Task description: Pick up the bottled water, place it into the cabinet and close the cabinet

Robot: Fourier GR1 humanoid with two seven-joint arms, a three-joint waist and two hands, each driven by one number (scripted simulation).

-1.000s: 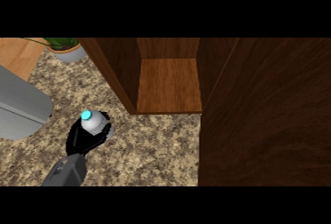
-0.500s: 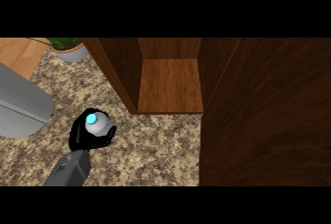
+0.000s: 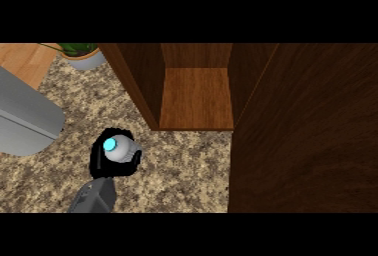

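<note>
The water bottle (image 3: 124, 152), white with a cyan cap, stands upright in my left hand (image 3: 99, 161), whose black fingers curl round it above the granite counter (image 3: 184, 170). It is left of and a little nearer than the open wooden cabinet (image 3: 196, 100), whose bare shelf floor shows. The cabinet's dark door (image 3: 306, 135) stands swung open and fills the right side of the view. My right hand does not show.
A grey appliance (image 3: 22, 120) sits at the left edge close to my hand. A potted plant (image 3: 80, 54) stands at the back left beside the cabinet's left wall (image 3: 136, 85). Light wood (image 3: 22, 60) shows at the top left corner.
My left hand has carried the bottle slightly to the right, toward the cabinet, and a touch nearer to me. The cabinet door has not moved.
</note>
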